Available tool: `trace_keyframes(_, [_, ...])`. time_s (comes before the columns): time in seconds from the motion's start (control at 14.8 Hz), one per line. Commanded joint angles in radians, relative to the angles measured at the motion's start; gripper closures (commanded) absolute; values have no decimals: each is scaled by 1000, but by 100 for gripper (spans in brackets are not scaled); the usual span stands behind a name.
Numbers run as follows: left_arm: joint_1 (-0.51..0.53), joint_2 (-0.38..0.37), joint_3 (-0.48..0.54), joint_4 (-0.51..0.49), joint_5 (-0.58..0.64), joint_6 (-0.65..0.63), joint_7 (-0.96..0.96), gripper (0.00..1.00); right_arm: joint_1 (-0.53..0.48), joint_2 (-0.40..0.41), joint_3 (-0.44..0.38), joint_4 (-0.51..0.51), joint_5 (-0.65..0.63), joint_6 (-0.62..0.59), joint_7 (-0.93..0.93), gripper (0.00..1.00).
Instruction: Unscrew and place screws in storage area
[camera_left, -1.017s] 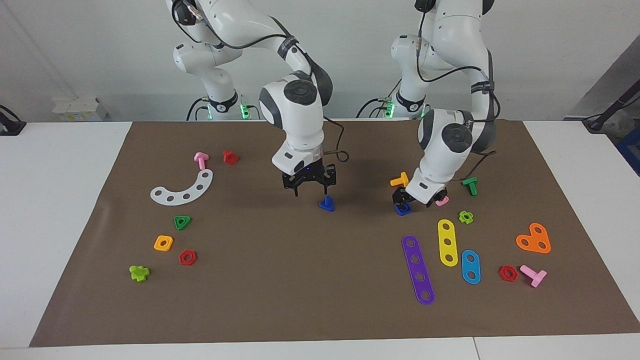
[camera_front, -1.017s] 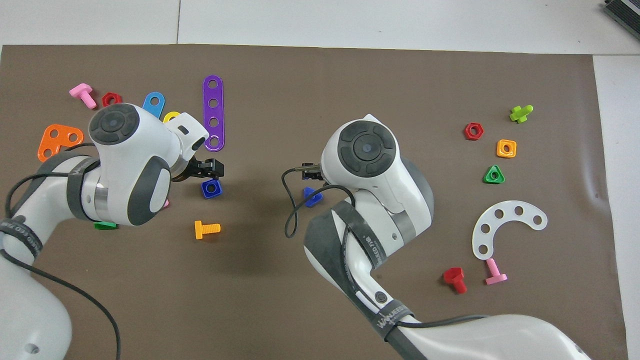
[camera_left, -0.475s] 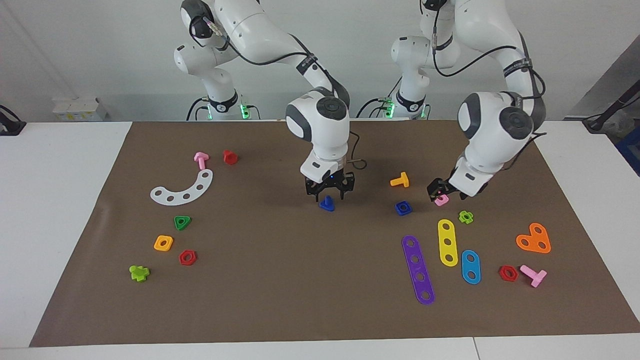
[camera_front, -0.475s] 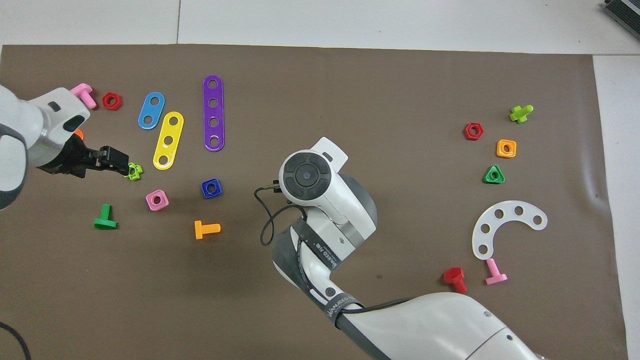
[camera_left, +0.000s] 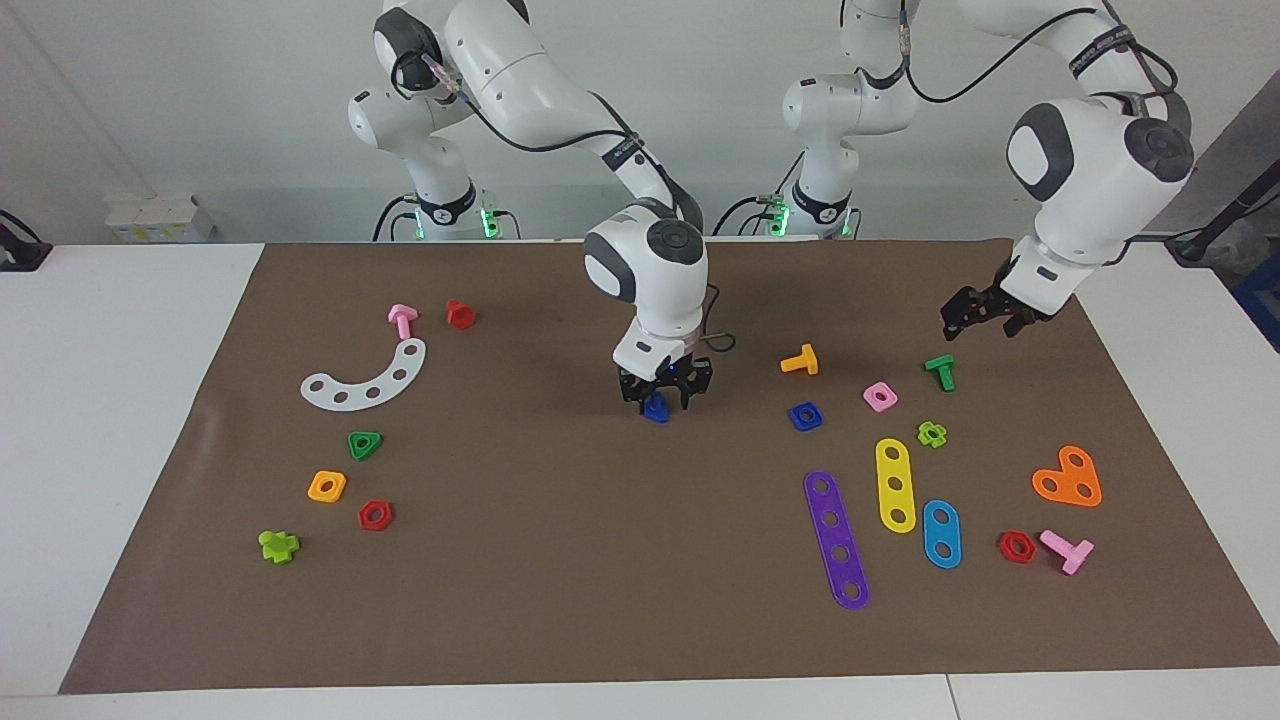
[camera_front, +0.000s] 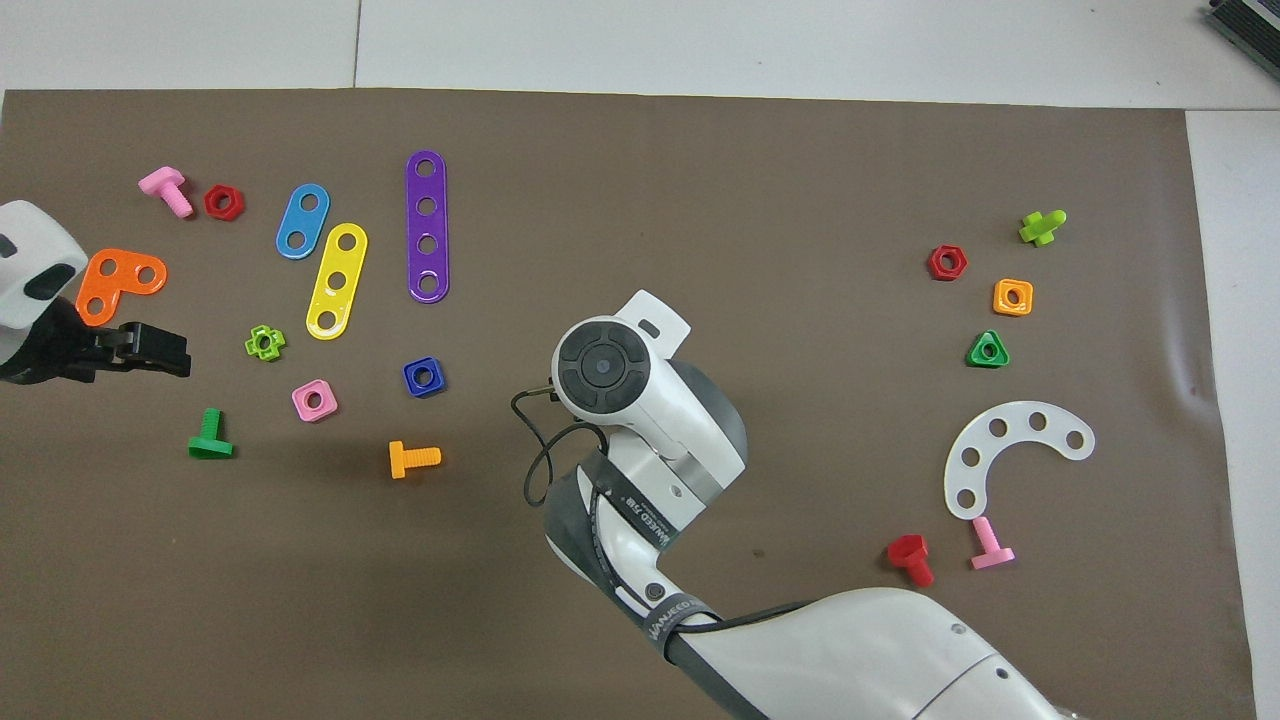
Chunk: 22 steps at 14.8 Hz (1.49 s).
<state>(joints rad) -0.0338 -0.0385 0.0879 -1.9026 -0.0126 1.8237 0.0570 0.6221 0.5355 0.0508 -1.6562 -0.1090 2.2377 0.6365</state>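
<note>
The dark-blue bolt stands head-down on the brown mat near the table's middle. My right gripper is down over it, open, with one finger on each side of the bolt. In the overhead view the right wrist hides both bolt and gripper. The dark-blue square nut lies alone on the mat toward the left arm's end and also shows in the overhead view. My left gripper is empty, up in the air over the mat by the green bolt; it also shows in the overhead view.
Toward the left arm's end lie an orange bolt, a pink nut, a lime cross nut, and purple, yellow and light-blue strips. A white arc and several nuts lie toward the right arm's end.
My right gripper has come down around the dark-blue bolt. My left arm has risen and swung away from the dark-blue nut toward its own end of the table.
</note>
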Motion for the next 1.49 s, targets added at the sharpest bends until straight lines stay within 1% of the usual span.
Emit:
trace_keyframes(0.0, [9, -99, -8, -14, 23, -23, -26, 0, -1, -22, 0, -22, -21, -20, 12, 28])
trace_keyframes(0.14, [12, -98, -10, 54, 25, -67, -26, 0, -2, -32, -2, -24, -21, -24, 9, 28])
trace_keyframes(0.2, [12, -89, -10, 89, 25, -81, -26, 0, -4, -32, 0, -25, -21, -24, 9, 30])
trace_keyframes(0.27, [14, -84, -10, 115, 26, -89, -28, 0, -2, -32, 0, -28, -20, -24, 14, 34])
trace_keyframes(0.47, [12, -61, -10, 171, 46, -127, -26, 0, -2, -41, 0, -31, -20, -36, 17, 51])
trace_keyframes(0.54, [11, -61, -10, 171, 48, -142, -26, 0, -2, -45, 0, -31, -20, -40, 17, 60])
trace_keyframes(0.61, [8, -63, -10, 169, 48, -150, -28, 0, -4, -49, 0, -34, -17, -46, 18, 75])
trace_keyframes(0.75, [0, -64, -10, 168, 48, -158, -28, 0, -12, -75, 0, -56, -14, -56, 12, 99])
trace_keyframes(0.88, [-1, -66, -13, 171, 46, -147, -25, 0, -18, -101, -2, -80, -12, -52, 17, 100])
trace_keyframes(0.95, [-1, -66, -14, 169, 46, -139, -25, 0, -48, -123, -2, -88, -12, -53, 3, 100])
trace_keyframes(1.08, [-3, -72, -14, 160, 46, -147, -23, 0, -111, -179, -2, -141, -12, -52, -17, 100])
trace_keyframes(1.22, [-3, -89, -14, 122, 46, -156, -19, 0, -185, -228, -2, -187, -9, -53, -41, 100])
trace_keyframes(1.29, [-3, -99, -16, 106, 46, -156, -19, 0, -221, -248, 0, -195, -6, -53, -44, 100])
trace_keyframes(1.42, [-5, -115, -16, 77, 46, -152, -23, 0, -287, -264, 0, -211, -5, -55, -76, 100])
